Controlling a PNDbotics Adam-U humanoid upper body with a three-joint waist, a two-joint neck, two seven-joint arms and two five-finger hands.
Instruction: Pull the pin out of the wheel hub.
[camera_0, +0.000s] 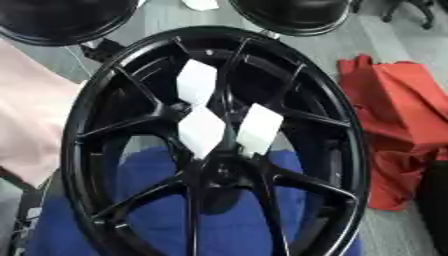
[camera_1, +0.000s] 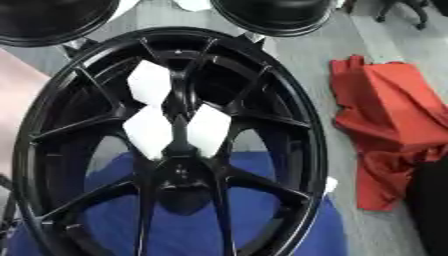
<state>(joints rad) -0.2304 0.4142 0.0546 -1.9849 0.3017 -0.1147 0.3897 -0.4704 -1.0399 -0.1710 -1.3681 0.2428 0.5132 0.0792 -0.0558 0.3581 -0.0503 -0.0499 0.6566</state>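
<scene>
In the left eye view, a black wheel is seen lying over a blue cloth, its hub near centre; no pin can be made out, and no hand is shown, so its state cannot be told. In the right eye view, three white patches are seen between the spokes and a red cloth on the grey floor; the step cannot be judged.

Black wheel, blue cloth, red cloth

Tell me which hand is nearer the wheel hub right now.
Neither can be named: no robot hand shows in either eye view. The black wheel fills the picture, its hub untouched, with three white patches just above it between the spokes.
</scene>
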